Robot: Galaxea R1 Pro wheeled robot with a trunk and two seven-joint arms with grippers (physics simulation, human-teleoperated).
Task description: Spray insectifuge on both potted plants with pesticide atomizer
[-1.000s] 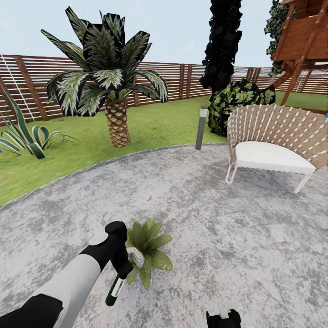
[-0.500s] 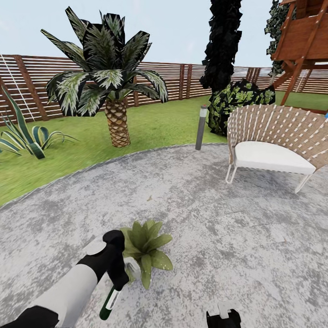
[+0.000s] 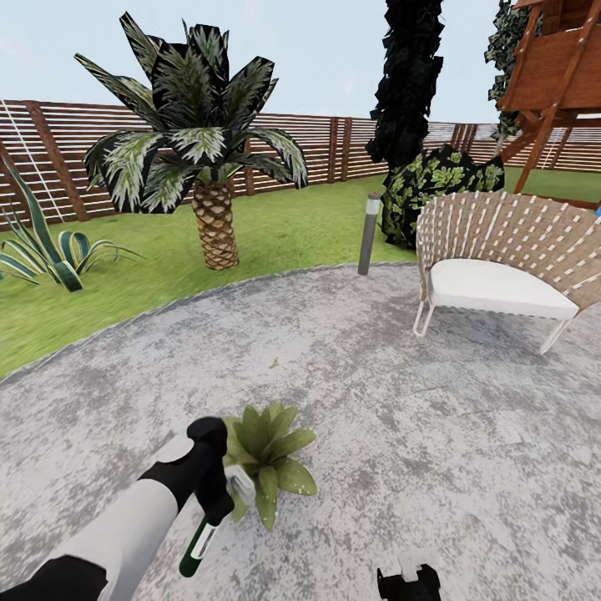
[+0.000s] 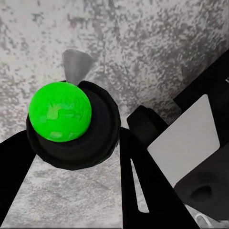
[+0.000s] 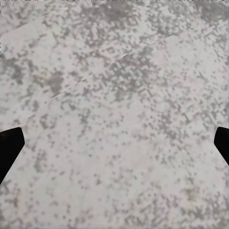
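Lower now, my left pincer (image 3: 219, 511) — clamped on the pesticide atomizer (image 3: 197, 547) — has sunk beside the potted plant (image 3: 269, 455), and spraying is under way.

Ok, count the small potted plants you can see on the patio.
1. A single potted plant sits on the stone patio, right beside the left end effector holding the spray bottle. A second may lie out of view.
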